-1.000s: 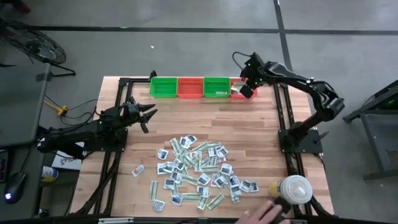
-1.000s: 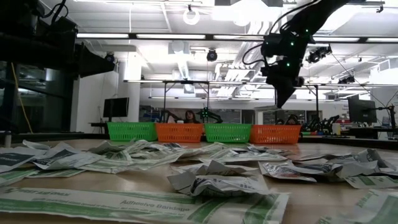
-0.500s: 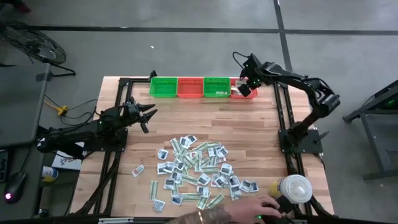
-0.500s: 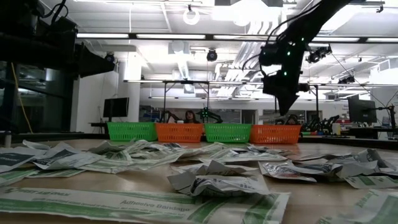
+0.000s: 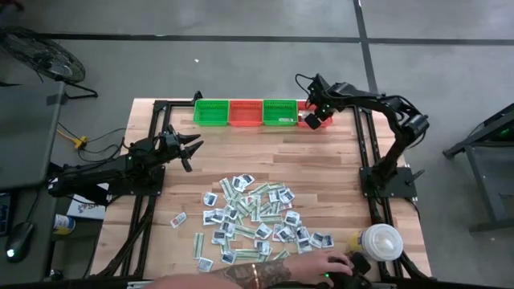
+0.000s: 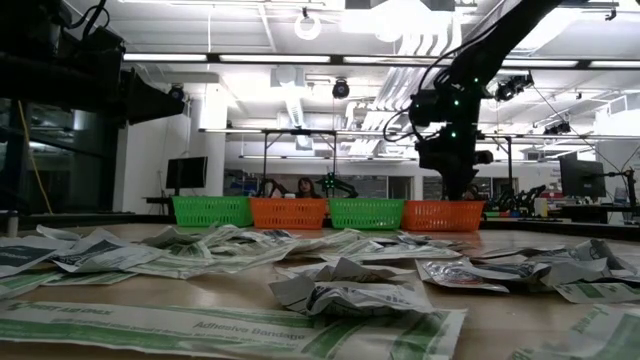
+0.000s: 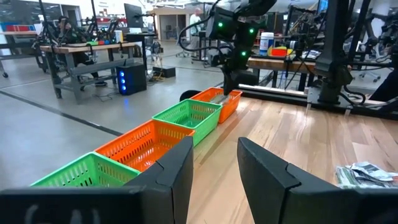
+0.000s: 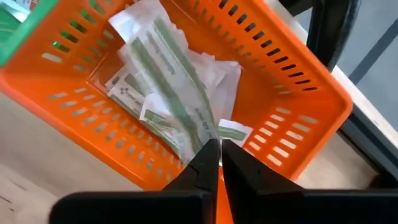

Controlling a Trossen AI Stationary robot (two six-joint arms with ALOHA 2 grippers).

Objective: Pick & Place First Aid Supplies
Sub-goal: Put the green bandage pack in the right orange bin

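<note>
The first aid supplies lie heaped on the near half of the table as small white packets and pale-green strips. Four baskets line the far edge. My right gripper points down into the rightmost orange basket, its fingers all but shut on a pale-green strip packet. That basket holds several more packets. My left gripper waits open and level over the table's left side, touching nothing. My right gripper pinches the strip packet's near end between its two fingertips, coming from above and slanting down. The rest of the strip lies along the other packets on the basket's floor.
Left of the orange basket stand a green basket, an orange one and a green one. A big white round container sits at the near right corner. A person's hand and forearm reach along the near edge.
My right gripper has sunk from above the orange basket down to its rim, still carrying the strip. The person's arm has stretched farther left along the table's near edge.
</note>
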